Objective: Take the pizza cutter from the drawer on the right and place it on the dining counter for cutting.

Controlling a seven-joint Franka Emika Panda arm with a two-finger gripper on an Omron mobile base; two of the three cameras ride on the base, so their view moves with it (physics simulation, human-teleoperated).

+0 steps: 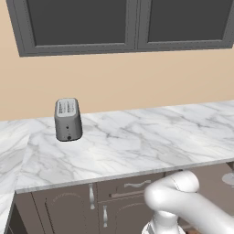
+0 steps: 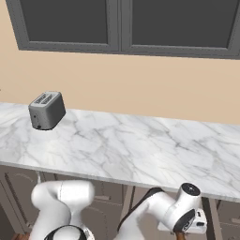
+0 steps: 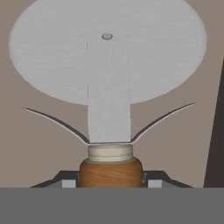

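Note:
The pizza cutter (image 3: 108, 65) looms close in the hand view, its round silver-grey wheel at the top and its brown wooden handle (image 3: 110, 173) at the bottom. My gripper (image 3: 110, 183) is shut on that handle, one dark fingertip (image 3: 66, 181) against each side. Behind the cutter lies the flat grey-brown inside of the drawer (image 3: 35, 144), with a dark wall (image 3: 216, 140) at the right. In the right base view my hand (image 2: 197, 221) sits low, under the front edge of the marble top. The dining counter is out of view.
A marble top (image 1: 137, 141) over grey-brown cabinets (image 1: 68, 205) runs across in front of me, with a silver toaster (image 1: 68, 119) on its left part. Dark wall cabinets (image 1: 123, 23) hang above. My arm (image 1: 183, 201) bends below the counter edge.

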